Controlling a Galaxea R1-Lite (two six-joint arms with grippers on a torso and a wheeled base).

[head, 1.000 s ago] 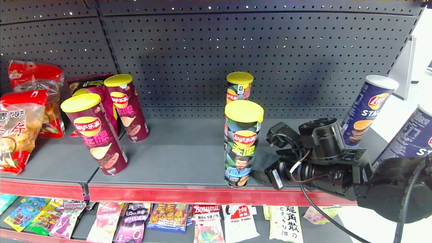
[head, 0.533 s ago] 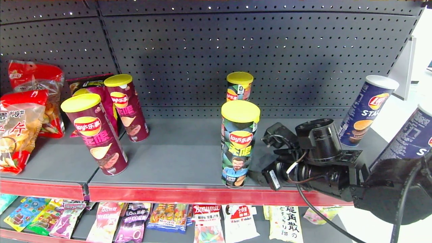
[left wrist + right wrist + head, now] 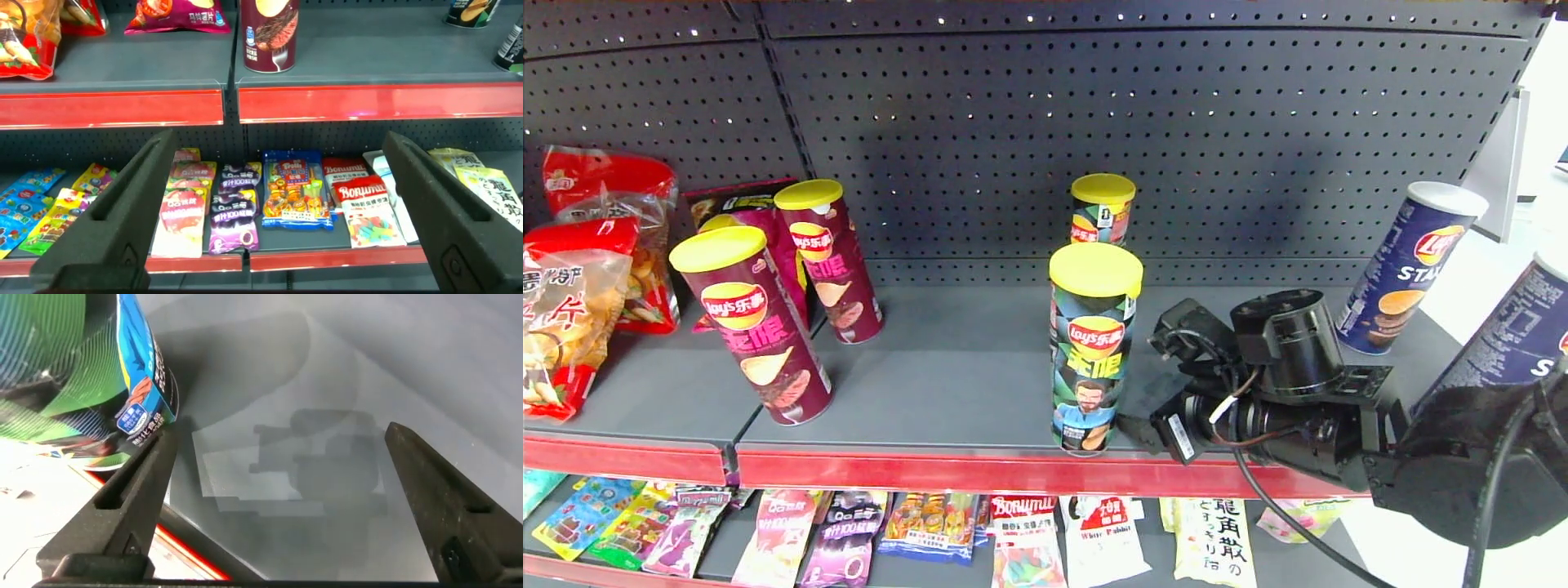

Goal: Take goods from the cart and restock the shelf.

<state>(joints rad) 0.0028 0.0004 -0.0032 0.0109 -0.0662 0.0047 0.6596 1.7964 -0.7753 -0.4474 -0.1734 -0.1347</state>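
- Biggest thing first: the shelf (image 3: 947,384). Your green can (image 3: 1092,351) stands upright on it, right at the red front lip (image 3: 1013,472). A twin can (image 3: 1102,209) stands well behind it, by the pegboard (image 3: 1176,106).
- That green can is tall and narrow and it's close to the edge. I'd judge that a sideways nudge low down from a finger could topple it or send it over the lip.
- Right gripper (image 3: 282,433): the fingers are spread wide and carry nothing. One finger (image 3: 131,514) is against or just beside the can's foot, and you can't tell if it touches.
- Left gripper (image 3: 278,139): the fingers are wide apart here too and empty. It faces the sweets packets (image 3: 286,192) on the lower shelf, well away from the can.
- Hard to read: in the head view the wrist body (image 3: 1290,384) covers the right fingertips. The can's foot on that side is masked as well.
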